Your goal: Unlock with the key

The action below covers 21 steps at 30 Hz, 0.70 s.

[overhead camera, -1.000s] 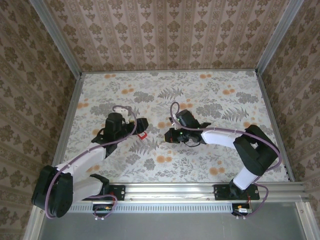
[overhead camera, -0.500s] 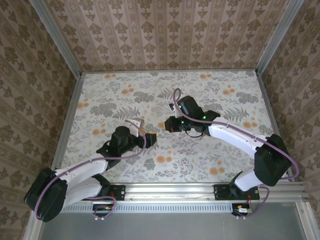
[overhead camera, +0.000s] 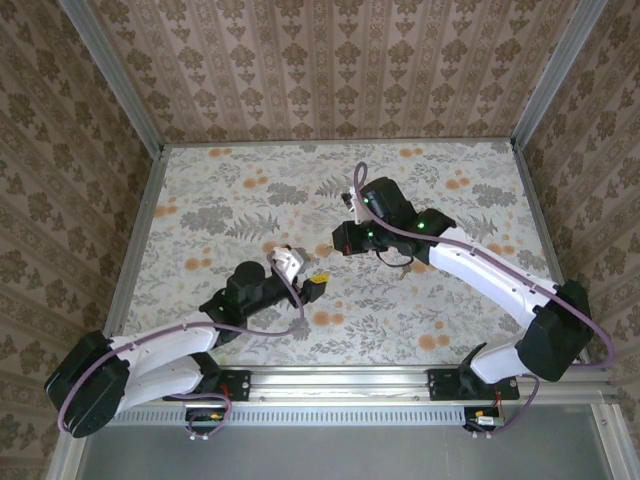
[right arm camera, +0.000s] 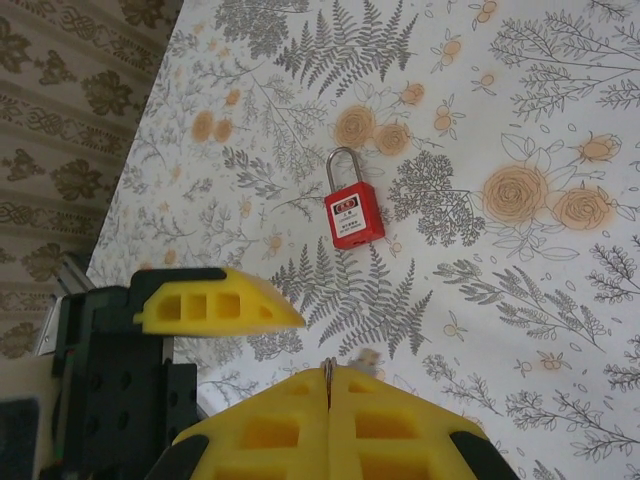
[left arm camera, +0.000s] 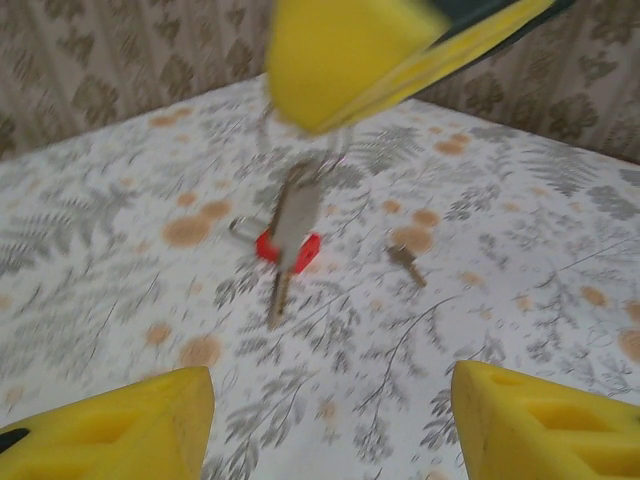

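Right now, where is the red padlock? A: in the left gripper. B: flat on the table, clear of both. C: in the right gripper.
B: the right wrist view shows the padlock lying on the table, ahead of the right gripper pinching the key, with nothing touching it.

a red padlock point(right arm camera: 353, 218) lies flat on the floral table point(right arm camera: 520, 130), well in from the edge that meets the wallpapered wall point(right arm camera: 70, 90), its silver shackle closed and pointing away from the right gripper point(right arm camera: 329, 372). that gripper's yellow fingers point(right arm camera: 400, 420) are pressed together, with a grey sliver of metal poking past their tips — the key point(right arm camera: 367, 357), as far as can be told. nearer the wall edge sits the left gripper's yellow finger point(right arm camera: 215, 300), apart from the padlock.
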{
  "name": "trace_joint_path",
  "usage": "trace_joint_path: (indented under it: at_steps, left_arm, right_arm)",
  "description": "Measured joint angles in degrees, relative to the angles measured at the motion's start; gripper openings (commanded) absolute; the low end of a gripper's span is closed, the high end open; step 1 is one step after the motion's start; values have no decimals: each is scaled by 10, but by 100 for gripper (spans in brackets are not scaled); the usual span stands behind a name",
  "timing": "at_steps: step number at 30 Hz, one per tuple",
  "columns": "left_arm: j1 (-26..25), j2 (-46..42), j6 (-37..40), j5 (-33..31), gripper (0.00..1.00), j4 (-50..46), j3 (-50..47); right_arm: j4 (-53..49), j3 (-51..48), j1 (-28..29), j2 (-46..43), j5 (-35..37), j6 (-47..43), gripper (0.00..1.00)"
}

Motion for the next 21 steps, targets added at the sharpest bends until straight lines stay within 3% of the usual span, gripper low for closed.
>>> trace_joint_path:
  at_steps: [11,21]
  left_arm:
    - [-25,69,57,-3,54,33,23]
    - [-26,75,67,-11,45,73,28]
  right_arm:
    - [-7,0,9,-43,-7,16,2]
    - [-5,-1,17,-45,-13,28,2]
